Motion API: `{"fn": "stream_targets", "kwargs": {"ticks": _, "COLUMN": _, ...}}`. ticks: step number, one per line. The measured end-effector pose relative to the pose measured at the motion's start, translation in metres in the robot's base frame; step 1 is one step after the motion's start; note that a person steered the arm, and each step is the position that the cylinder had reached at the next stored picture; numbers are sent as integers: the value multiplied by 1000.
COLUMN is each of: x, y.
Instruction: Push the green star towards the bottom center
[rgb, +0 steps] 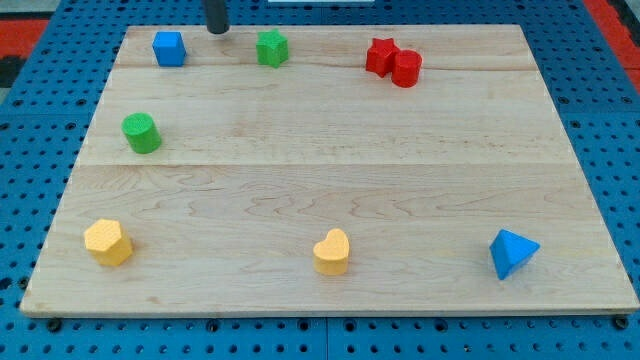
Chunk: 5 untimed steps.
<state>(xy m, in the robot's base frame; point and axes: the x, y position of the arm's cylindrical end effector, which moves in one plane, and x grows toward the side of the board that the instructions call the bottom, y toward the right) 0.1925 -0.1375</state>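
Observation:
The green star (271, 48) lies near the top edge of the wooden board (330, 170), left of centre. My tip (216, 29) is at the board's top edge, to the left of the green star and a little above it, with a gap between them. It stands between the blue cube (169, 48) and the green star.
A green cylinder (141, 133) lies at the left. A red star (380, 56) and a red cylinder (406, 68) touch at the top right. A yellow hexagon (108, 242), a yellow heart (332, 252) and a blue triangular block (512, 253) lie along the bottom.

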Motion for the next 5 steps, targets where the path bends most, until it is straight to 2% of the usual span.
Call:
{"fn": "stream_targets", "kwargs": {"ticks": 1, "x": 9, "y": 59}}
{"fn": "stream_targets", "kwargs": {"ticks": 3, "x": 16, "y": 27}}
{"fn": "stream_targets", "kwargs": {"ticks": 4, "x": 1, "y": 34}}
{"fn": "stream_targets", "kwargs": {"ticks": 5, "x": 14, "y": 86}}
